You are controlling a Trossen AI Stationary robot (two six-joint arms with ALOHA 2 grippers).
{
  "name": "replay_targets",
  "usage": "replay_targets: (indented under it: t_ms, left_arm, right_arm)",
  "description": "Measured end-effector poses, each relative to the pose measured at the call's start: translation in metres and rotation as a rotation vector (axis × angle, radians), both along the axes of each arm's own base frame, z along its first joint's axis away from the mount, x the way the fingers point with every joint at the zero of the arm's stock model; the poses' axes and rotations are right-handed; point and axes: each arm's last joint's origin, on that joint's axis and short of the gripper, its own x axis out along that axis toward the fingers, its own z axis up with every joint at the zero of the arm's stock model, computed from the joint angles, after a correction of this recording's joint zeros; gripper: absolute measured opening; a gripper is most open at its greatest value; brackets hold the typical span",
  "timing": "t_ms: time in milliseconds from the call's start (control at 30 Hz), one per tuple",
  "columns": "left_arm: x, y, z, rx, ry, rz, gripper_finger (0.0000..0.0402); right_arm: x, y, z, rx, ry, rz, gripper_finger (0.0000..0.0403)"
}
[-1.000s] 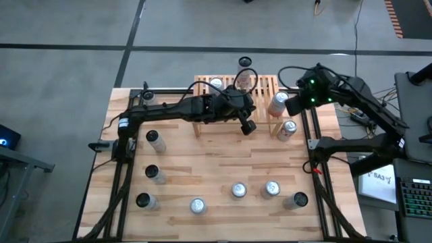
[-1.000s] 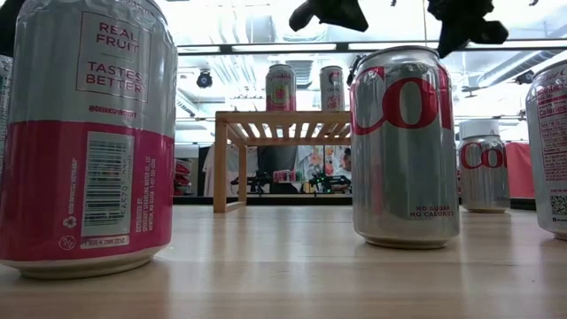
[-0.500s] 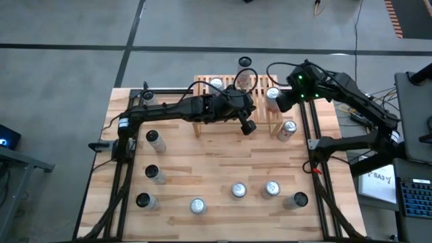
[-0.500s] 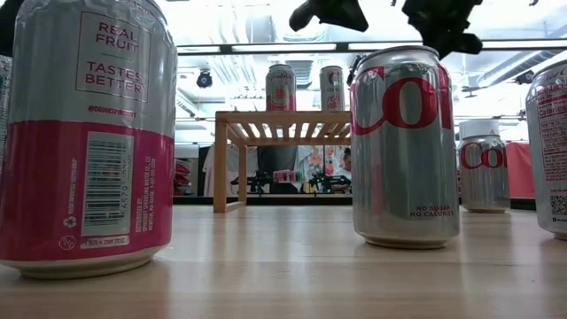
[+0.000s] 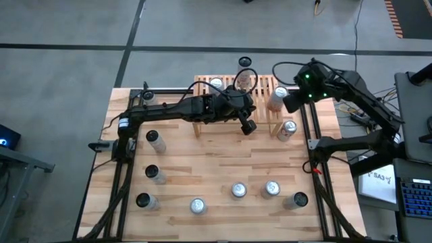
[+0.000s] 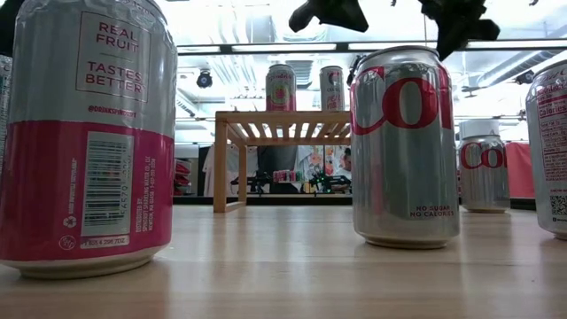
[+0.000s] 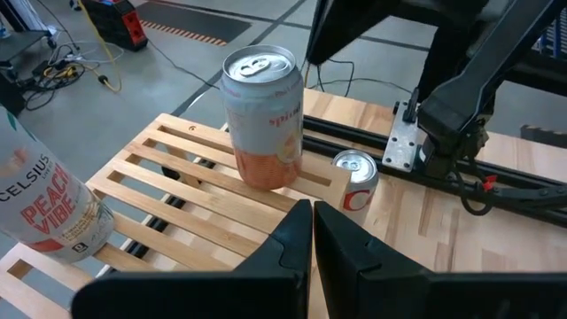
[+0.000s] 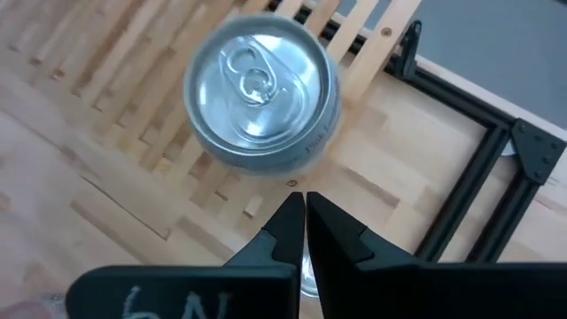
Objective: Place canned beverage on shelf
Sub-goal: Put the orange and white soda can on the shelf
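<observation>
- My right gripper (image 8: 304, 232) has its fingers together with nothing between them; it hangs just above and off the right end of the shelf (image 5: 260, 82), on the outer side of the can there.
- The pink-bottomed can (image 8: 262, 96) stands upright on the shelf's right end, free of my fingers; seen from my wrist, its silver lid with the pull tab faces straight up at me, so its long axis is vertical.
- That can sits close to the slatted top's corner, so I judge the placing done or nearly so, and any next move of mine should go up and away from the shelf, not across the can.
- My left gripper (image 7: 313, 232), fingers also together and empty, hovers over the shelf's front edge near its middle; my right gripper is the nearer to the can.
- The shelf is pale bare wood, thin parallel slats with gaps, on short legs; smooth metal can bottoms could rock on the slats.
- Two more cans (image 5: 216, 84) stand on the shelf, one on its left part and one at the back near its middle.
- Just off the shelf's right end, on the tabletop (image 5: 202, 169), a red-and-silver can (image 5: 289, 128) stands upright.
</observation>
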Motion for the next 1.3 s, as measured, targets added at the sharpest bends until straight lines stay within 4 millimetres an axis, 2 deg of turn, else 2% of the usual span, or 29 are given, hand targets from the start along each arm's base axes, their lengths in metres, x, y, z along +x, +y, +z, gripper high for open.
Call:
replay_targets:
  t_ms: [233,400,700,1100,1300]
  left_arm:
    - [0.000,0.000,0.000,0.000,0.000,0.000,0.0000]
    - [0.001,0.000,0.001,0.001,-0.015,0.000,0.0000]
    - [0.002,0.000,0.005,0.004,-0.053,-0.001,0.0000]
    - [0.003,-0.012,0.004,0.003,-0.050,-0.027,0.0000]
    - [0.003,-0.016,0.004,0.003,-0.051,-0.036,0.0000]
  right_arm:
    - [-0.011,0.009,0.033,-0.072,-0.097,0.001,0.0009]
    - [-0.006,0.004,0.049,-0.187,-0.210,0.032,0.0009]
    - [0.021,-0.017,0.031,-0.270,-0.183,0.073,0.0009]
    - [0.023,-0.020,0.022,-0.284,-0.136,0.038,0.0009]
    - [0.023,-0.021,0.008,-0.245,-0.114,0.034,0.0009]
